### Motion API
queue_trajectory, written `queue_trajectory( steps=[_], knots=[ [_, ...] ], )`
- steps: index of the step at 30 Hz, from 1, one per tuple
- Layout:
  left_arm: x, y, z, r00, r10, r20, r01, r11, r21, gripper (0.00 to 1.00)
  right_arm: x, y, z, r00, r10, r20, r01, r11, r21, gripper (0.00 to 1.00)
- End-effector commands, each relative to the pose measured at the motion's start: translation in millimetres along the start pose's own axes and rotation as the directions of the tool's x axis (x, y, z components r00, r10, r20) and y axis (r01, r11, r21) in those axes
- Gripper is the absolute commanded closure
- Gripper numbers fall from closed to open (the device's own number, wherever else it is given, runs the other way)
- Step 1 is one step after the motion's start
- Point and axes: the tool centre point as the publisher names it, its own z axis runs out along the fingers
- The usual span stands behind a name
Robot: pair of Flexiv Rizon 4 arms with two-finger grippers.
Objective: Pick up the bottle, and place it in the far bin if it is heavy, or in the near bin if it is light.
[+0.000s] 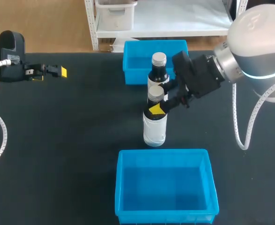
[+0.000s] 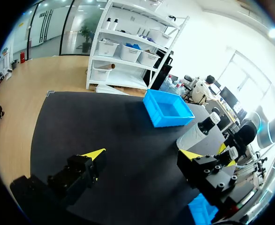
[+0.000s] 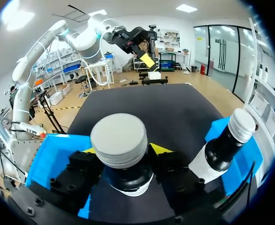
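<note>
Two dark bottles with white labels and grey caps stand upright mid-table. The nearer bottle (image 1: 154, 124) has my right gripper (image 1: 159, 107) closing around its neck; in the right wrist view its cap (image 3: 119, 140) sits between the yellow-tipped fingers (image 3: 161, 149), which are closing in from both sides. The second bottle (image 1: 159, 70) (image 3: 226, 145) stands just behind it, in front of the far blue bin (image 1: 132, 44). The near blue bin (image 1: 120, 187) lies in front of the nearer bottle. My left gripper (image 1: 57, 71) (image 2: 142, 157) hovers open and holds nothing at the far left.
Bare black tabletop (image 1: 71, 131) spreads left of the bottles and bins. The second bottle stands close beside my right gripper's fingers. The white cable (image 1: 242, 126) of my right arm hangs over the table's right side.
</note>
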Motion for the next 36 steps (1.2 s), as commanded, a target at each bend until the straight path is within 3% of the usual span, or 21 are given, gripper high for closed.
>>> queue_trajectory(
  steps=[1, 6, 9, 10, 25, 36],
  knots=[
    [0.0, 0.0, 0.0, 1.000, 0.000, 0.000, 0.000, 1.000, 0.000, 0.00, 0.5, 1.0, 0.5, 1.000, -0.001, 0.001, 0.001, 1.000, -0.002, 0.52],
    [0.0, 0.0, 0.0, 1.000, 0.000, 0.000, 0.000, 1.000, 0.000, 0.00, 0.7, 1.6, 0.8, 1.000, -0.003, 0.003, 0.003, 1.000, -0.003, 0.61],
    [0.0, 0.0, 0.0, 1.000, 0.000, 0.000, 0.000, 1.000, 0.000, 0.00, 0.6, 2.1, 0.6, 1.000, -0.004, 0.004, 0.004, 1.000, 0.000, 0.83],
    [0.0, 0.0, 0.0, 1.000, 0.000, 0.000, 0.000, 1.000, 0.000, 0.00, 0.2, 2.7, 0.0, 1.000, -0.005, 0.004, 0.005, 1.000, 0.001, 1.00],
    [0.0, 0.0, 0.0, 1.000, 0.000, 0.000, 0.000, 1.000, 0.000, 0.00, -12.6, 5.9, -18.4, 0.999, -0.030, 0.016, 0.029, 0.998, 0.049, 1.00],
    [0.0, 0.0, 0.0, 1.000, 0.000, 0.000, 0.000, 1.000, 0.000, 0.00, -26.6, -4.9, -35.3, 0.998, -0.056, 0.016, 0.054, 0.995, 0.078, 1.00]
  ],
)
